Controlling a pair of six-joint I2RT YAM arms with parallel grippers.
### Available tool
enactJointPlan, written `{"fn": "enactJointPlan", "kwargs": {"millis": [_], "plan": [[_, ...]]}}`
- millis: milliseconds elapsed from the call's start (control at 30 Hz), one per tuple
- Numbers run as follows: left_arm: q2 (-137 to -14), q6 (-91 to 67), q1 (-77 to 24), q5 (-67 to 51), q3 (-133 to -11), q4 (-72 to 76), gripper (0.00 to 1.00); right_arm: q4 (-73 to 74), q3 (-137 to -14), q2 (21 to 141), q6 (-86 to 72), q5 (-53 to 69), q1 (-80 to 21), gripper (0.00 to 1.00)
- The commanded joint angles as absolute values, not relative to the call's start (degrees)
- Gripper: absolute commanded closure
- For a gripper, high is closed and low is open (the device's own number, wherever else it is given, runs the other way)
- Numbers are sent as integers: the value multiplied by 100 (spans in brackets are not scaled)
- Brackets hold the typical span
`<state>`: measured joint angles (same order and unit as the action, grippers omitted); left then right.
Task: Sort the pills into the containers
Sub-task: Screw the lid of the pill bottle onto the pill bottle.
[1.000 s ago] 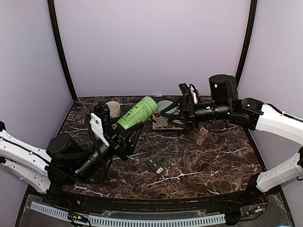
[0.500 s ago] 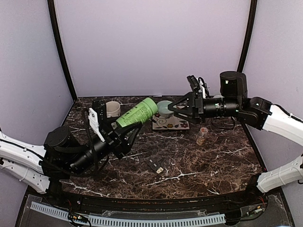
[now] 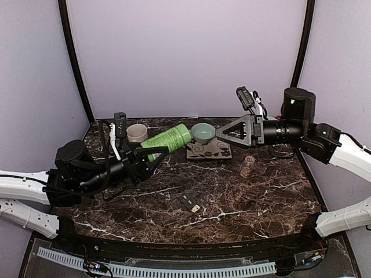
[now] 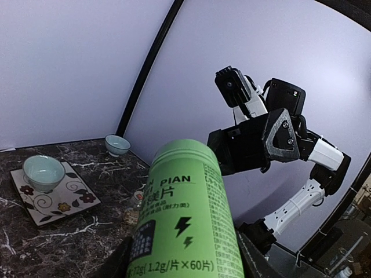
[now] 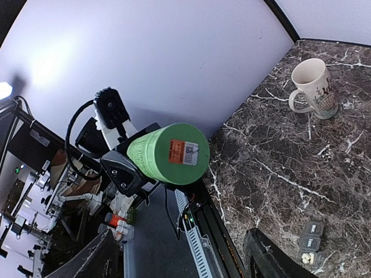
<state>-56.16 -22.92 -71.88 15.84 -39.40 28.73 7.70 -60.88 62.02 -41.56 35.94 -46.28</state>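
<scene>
My left gripper (image 3: 152, 153) is shut on a tall green bottle (image 3: 168, 139) and holds it nearly level above the table, its flat end towards the right arm. The bottle fills the left wrist view (image 4: 185, 214) and shows end-on in the right wrist view (image 5: 171, 153). My right gripper (image 3: 223, 133) is open and empty, in the air near the back, facing the bottle with a gap between them. The containers (image 3: 189, 202), a small dark strip, lie on the table's middle front and show in the right wrist view (image 5: 310, 243), with pale pills (image 5: 307, 259) in one open compartment.
A cream mug (image 3: 137, 132) stands at the back left. A pale green bowl (image 3: 203, 132) sits on a patterned tile (image 3: 210, 151) at the back centre. A small clear bottle (image 3: 247, 166) with tan contents stands right of the tile.
My left gripper has turned almost on the spot, turning the green bottle with it. My right gripper has risen and pulled back to the right, off the tile.
</scene>
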Motion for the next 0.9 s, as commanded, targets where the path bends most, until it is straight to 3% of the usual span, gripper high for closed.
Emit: {"fn": "enactJointPlan", "kwargs": {"millis": [0,333,867], "plan": [[-5598,-3100,-6882,325,-3920,2847,100,390,-6055,6114,-3849,4056,-4597,25],[-5935,-3824,-6417,-918,-3900,3295,100,448,-6064,6185,-3675,4385,-4646,24],[-6354,-4450,-6109,-1863,-3909,3915,100,852,-6194,6507,-3309,4473,-4887,23]]}}
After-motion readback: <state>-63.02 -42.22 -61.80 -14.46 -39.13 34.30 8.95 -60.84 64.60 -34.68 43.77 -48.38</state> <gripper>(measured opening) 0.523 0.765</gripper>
